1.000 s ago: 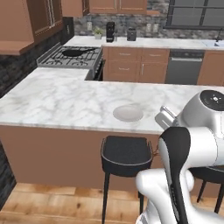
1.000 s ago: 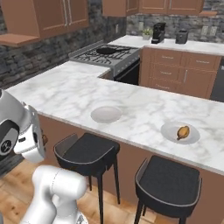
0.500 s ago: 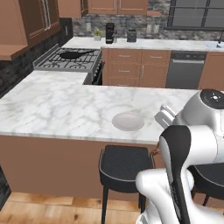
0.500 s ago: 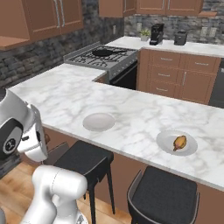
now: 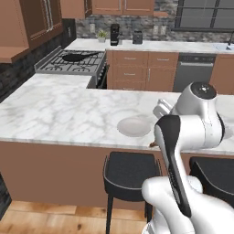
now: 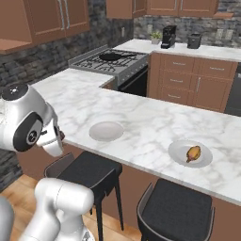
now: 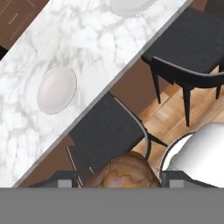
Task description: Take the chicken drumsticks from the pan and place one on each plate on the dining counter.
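Our gripper (image 7: 120, 186) is clamped on a drumstick (image 7: 124, 171), light, firm and greasy; grip its thick middle. The empty plate (image 7: 57, 90) lies at ten o'clock.

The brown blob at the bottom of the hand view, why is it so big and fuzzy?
Hand view: that drumstick sits between the gripper's fingertips, right up against the camera, so it looks huge and soft. Right base view: the other drumstick on its plate looks small and sharp.
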